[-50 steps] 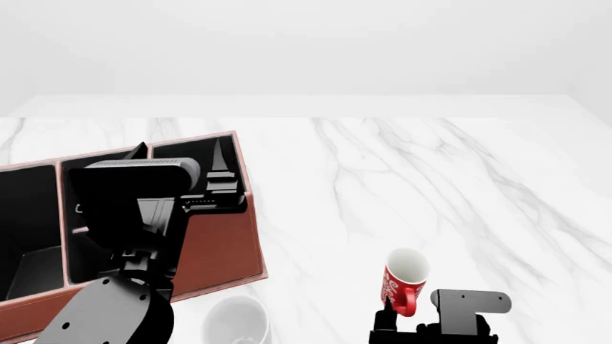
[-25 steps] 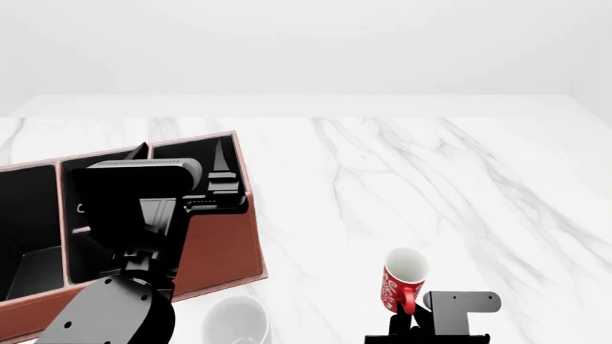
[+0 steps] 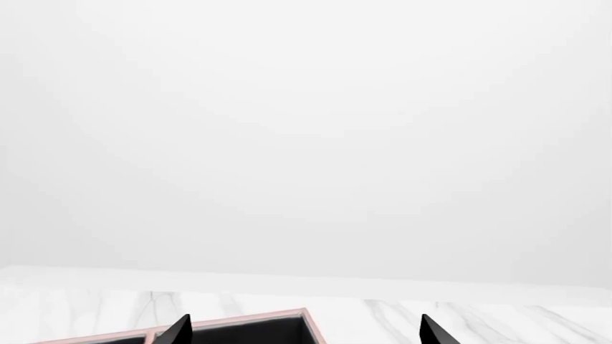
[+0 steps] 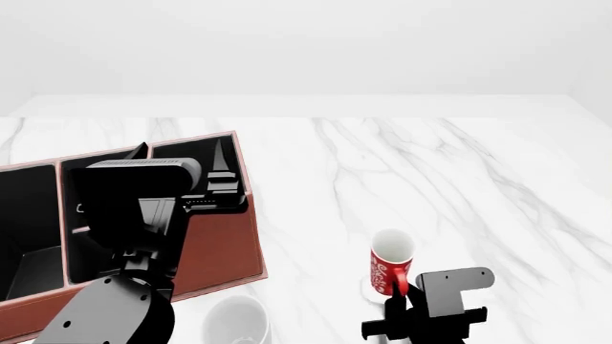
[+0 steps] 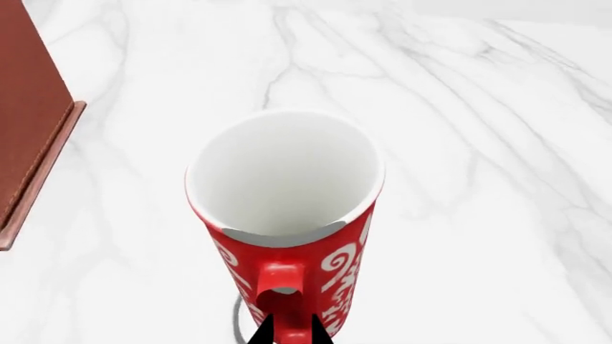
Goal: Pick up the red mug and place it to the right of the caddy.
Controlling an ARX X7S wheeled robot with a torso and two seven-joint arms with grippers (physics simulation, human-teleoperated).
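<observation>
The red mug (image 4: 390, 264) with white print is near the table's front, to the right of the caddy (image 4: 225, 244). My right gripper (image 4: 397, 301) is shut on its red handle and holds it upright just above the marble. In the right wrist view the mug (image 5: 287, 193) shows its white inside, with my gripper (image 5: 289, 331) pinching the handle and the caddy's wall (image 5: 24, 107) off to one side. My left gripper (image 4: 182, 154) is open and empty over the caddy's end compartment. In the left wrist view the gripper (image 3: 303, 331) has its tips wide apart above the caddy's rim (image 3: 239, 319).
A larger plain white mug (image 4: 236, 322) stands at the front edge, just in front of the caddy's near right corner and left of my right gripper. The white marble table (image 4: 431, 165) stretches back and to the right.
My right gripper has moved the red mug a little to the left and away from the front edge, raising it slightly. The left arm has not moved.
</observation>
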